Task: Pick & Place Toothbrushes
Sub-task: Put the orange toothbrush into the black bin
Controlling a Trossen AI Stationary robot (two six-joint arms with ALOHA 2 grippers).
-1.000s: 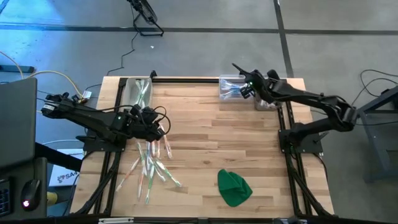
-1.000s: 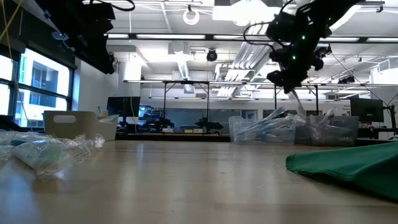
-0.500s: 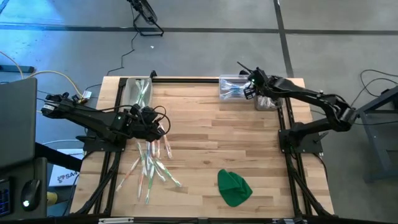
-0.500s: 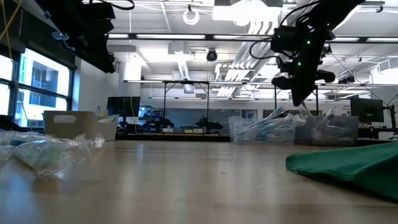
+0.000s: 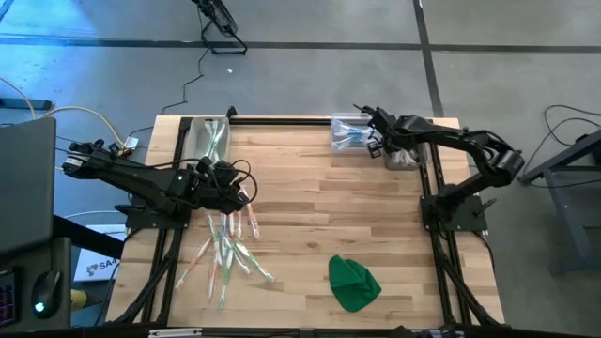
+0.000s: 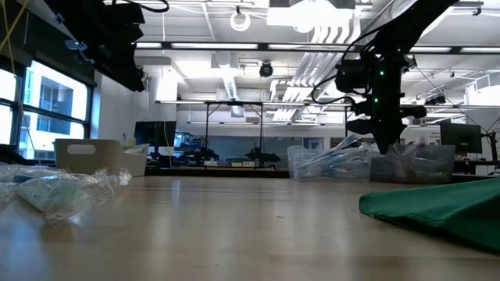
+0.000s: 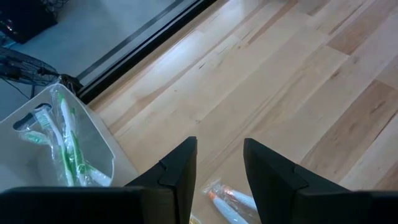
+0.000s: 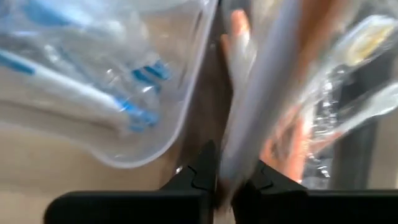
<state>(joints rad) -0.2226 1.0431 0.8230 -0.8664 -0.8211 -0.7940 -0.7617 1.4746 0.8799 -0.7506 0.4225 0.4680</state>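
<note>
From above, the far-left pale grey bin (image 5: 207,136) holds green toothbrushes (image 5: 218,137); more wrapped brushes (image 5: 228,246) lie strewn near the left gripper (image 5: 246,194). The right gripper (image 5: 374,141) has dropped lower between two far-right bins (image 5: 349,131). At table height, crinkly plastic glints. Left fingers (image 7: 180,171) released; right fingers (image 8: 202,168) clench an orange toothbrush (image 8: 264,93).

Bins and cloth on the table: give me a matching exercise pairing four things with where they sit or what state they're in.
Things:
1. left bin
2. green cloth
3. right gripper
4. left gripper

Places or states:
A. shut on a toothbrush over the far right bins
B. near edge, right of centre
C. open, above the loose toothbrushes
D. far left corner, green brushes inside

Pairs: 1-D, 2-B, 3-A, 4-C
</note>
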